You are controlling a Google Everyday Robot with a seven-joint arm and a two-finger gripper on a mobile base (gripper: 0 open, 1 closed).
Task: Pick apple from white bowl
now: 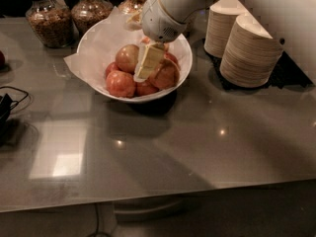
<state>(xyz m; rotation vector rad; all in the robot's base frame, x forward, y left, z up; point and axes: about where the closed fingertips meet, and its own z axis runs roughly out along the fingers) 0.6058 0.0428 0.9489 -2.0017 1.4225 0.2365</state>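
Note:
The white bowl [180, 53] with a crinkled paper liner stands at the back middle of the grey table. It holds several apples. The large pale yellow-gold apple [127, 57] lies at the bowl's upper left among smaller, redder apples [120, 83]. My gripper [155, 73] reaches down into the bowl from above. One pale finger [148, 60] stands just right of the pale apple, between it and a reddish apple [167, 77]. The gripper looks open and holds nothing.
Two stacks of small off-white disposable bowls [249, 53] stand right of the bowl. Glass jars [47, 19] of dry food line the back left. A black cable [10, 102] lies at the left edge. The table's front edge runs below.

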